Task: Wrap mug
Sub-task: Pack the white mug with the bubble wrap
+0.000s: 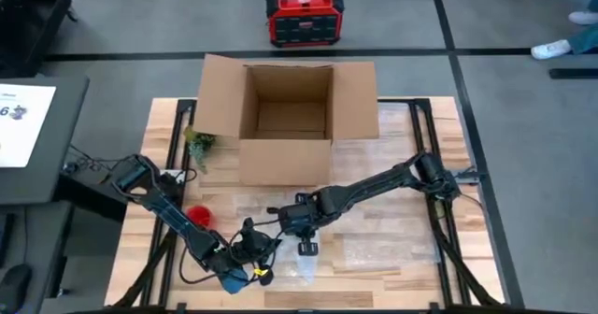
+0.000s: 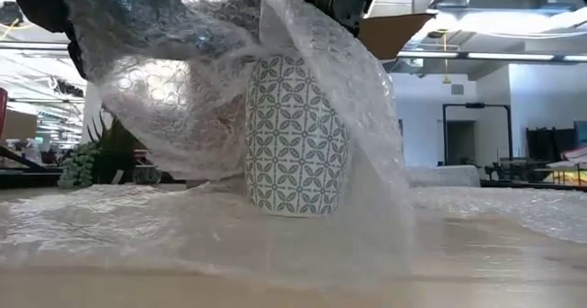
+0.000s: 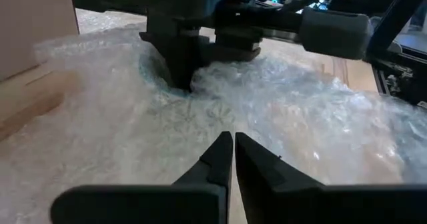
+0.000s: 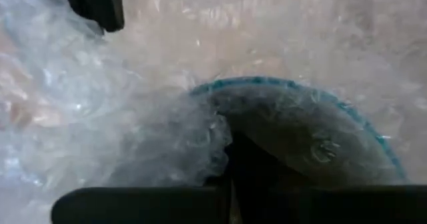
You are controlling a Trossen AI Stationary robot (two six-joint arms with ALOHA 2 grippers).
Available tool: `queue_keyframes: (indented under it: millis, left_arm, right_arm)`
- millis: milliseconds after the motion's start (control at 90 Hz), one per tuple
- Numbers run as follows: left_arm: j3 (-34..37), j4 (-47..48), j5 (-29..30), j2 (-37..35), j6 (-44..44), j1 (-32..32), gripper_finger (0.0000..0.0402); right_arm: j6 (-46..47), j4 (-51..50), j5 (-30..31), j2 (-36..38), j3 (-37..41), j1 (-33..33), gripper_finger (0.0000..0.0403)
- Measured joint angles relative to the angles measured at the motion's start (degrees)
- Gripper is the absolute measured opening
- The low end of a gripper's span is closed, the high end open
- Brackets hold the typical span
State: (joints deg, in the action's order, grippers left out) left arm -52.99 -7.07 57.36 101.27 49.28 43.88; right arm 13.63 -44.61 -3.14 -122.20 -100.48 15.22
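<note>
Your left hand reaches low across the surface, fingers pinched together on the bubble wrap. Your right hand angles down over the upright mug, gripping bubble wrap draped around it near the surface's front edge.

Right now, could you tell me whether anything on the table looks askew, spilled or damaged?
Nothing stands out. The patterned mug stands upright on the bubble wrap, which is bunched loosely over one side, as expected mid-wrap. The cardboard box sits open and empty.
</note>
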Motion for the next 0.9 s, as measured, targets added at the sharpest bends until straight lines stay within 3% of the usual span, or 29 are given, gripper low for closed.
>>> queue_keyframes:
  millis: [278,633,744,900]
  left_arm:
    - [0.0,0.09,-0.02,0.0,-0.01,0.02,0.0]
    - [0.0,0.33,-0.02,0.0,0.0,0.02,0.0]
    - [0.0,0.3,-0.02,0.0,-0.02,0.02,0.0]
    - [0.02,0.24,-0.04,0.0,0.0,0.02,0.0]
  right_arm:
    - [-0.4,-9.49,4.86,2.99,-9.52,1.49,0.0]
    - [-3.34,-4.54,8.51,8.33,-10.21,5.5,0.0]
    - [-5.01,1.33,7.22,9.49,-10.37,6.35,0.0]
    - [-5.0,1.61,3.22,6.92,-9.13,5.85,0.0]
